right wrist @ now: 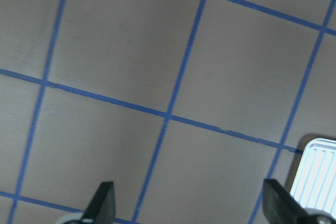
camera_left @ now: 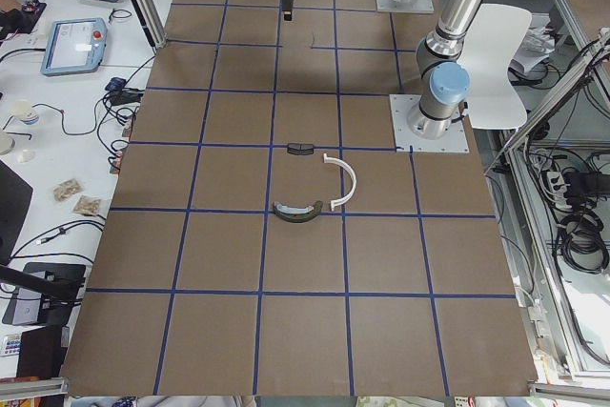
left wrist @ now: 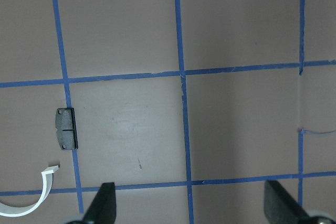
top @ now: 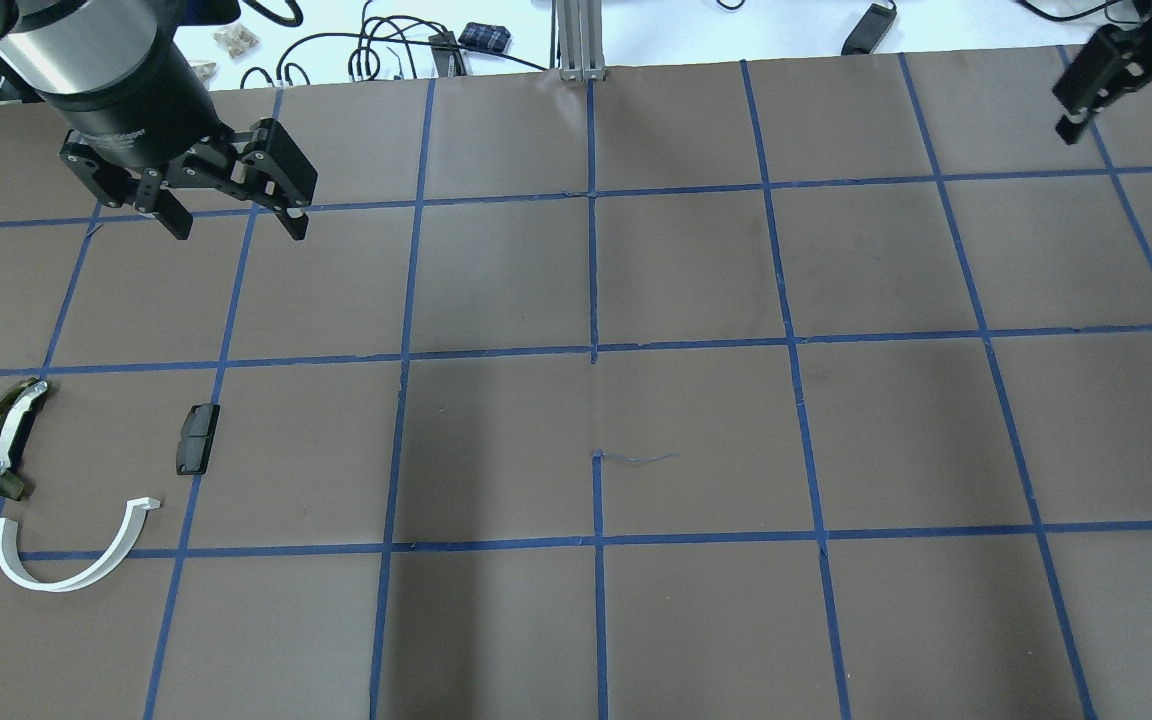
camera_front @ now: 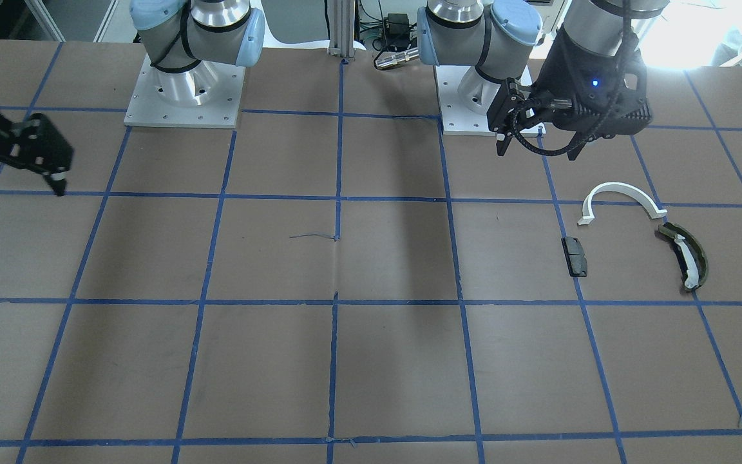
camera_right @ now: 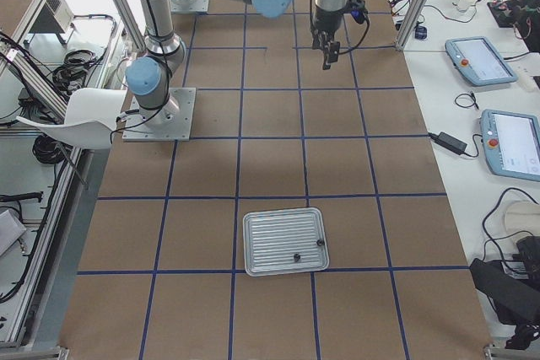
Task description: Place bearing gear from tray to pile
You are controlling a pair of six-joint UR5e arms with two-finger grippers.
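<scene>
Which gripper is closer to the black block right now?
Left. The left gripper hovers just beyond the black block; the right gripper sits far across the table.

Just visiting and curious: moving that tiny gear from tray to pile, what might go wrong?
The two dark parts in the tray are tiny, so the open right pincer could miss or drop one. The pile lies far off, near the open left pincer; a clash there seems possible.
</scene>
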